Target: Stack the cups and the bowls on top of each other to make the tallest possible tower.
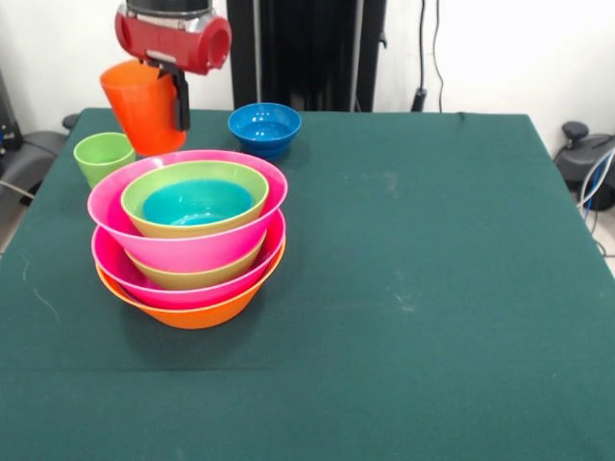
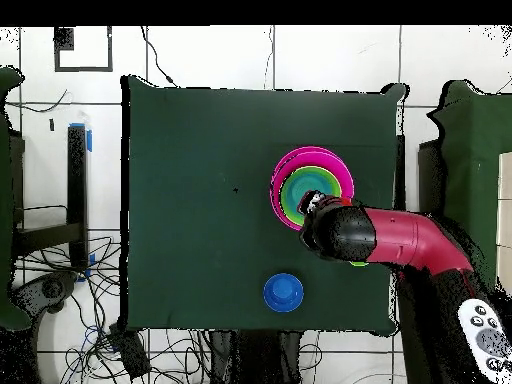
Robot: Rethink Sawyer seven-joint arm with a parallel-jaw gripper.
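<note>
The tower [image 1: 189, 240] stands left of the table's middle: an orange bowl [image 1: 197, 315] lowest, then pink, green, pink [image 1: 183, 252] and green [image 1: 192, 223] bowls, with a light blue bowl [image 1: 197, 202] nested on top. My gripper [image 1: 161, 113] is shut on the orange-red cup [image 1: 142, 106] and holds it tilted in the air, just behind the tower's far left rim. The light green cup [image 1: 103, 156] stands upright on the table left of the tower. In the overhead view the gripper [image 2: 318, 215] sits at the tower's [image 2: 300, 180] edge. No purple bowl shows.
A small dark blue bowl [image 1: 264, 128] stands alone at the far side of the green table [image 1: 432, 288]; it also shows in the overhead view [image 2: 283, 292]. My red arm [image 2: 410, 240] reaches in over the table's right edge in the overhead view.
</note>
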